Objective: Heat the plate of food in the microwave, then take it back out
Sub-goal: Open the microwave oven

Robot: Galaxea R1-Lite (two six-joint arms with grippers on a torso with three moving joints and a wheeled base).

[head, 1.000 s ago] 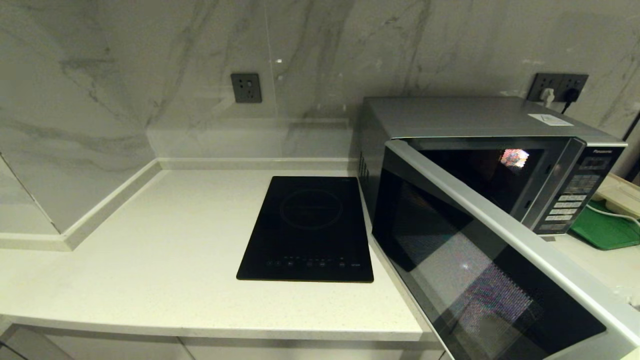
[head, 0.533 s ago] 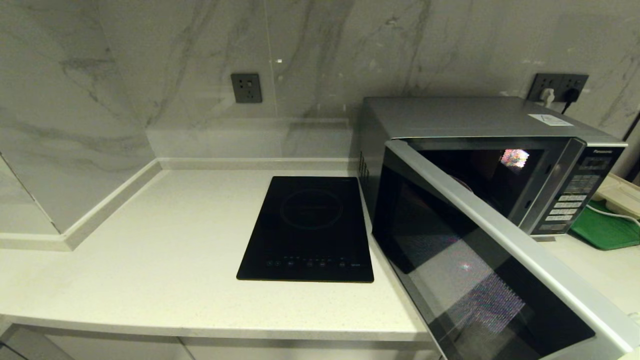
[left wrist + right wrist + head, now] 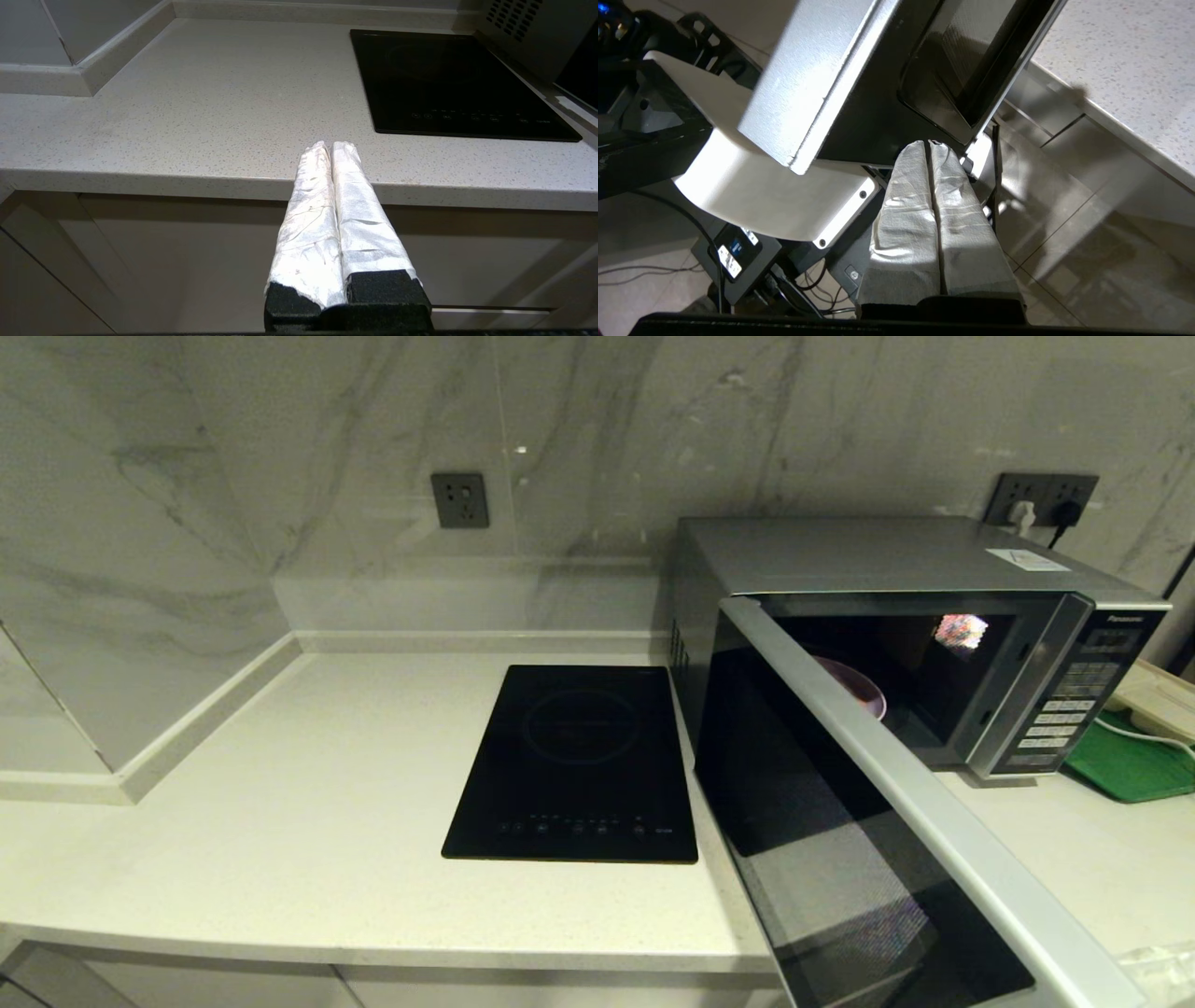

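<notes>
One plate (image 3: 854, 689), pale lilac, food probably hidden, sits inside one microwave (image 3: 896, 616), door ajar. Left claw (image 3: 331, 145) and right claw (image 3: 930, 143) both closed, empty.

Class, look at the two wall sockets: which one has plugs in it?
The dark double socket above the silver microwave holds plugs; the single socket behind the black hob is empty.

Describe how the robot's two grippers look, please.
Both look alike: the left gripper and the right gripper each have two long, tapering jaws wrapped in crinkled white tape, set on a black block base. No cables or markings show on them.
</notes>
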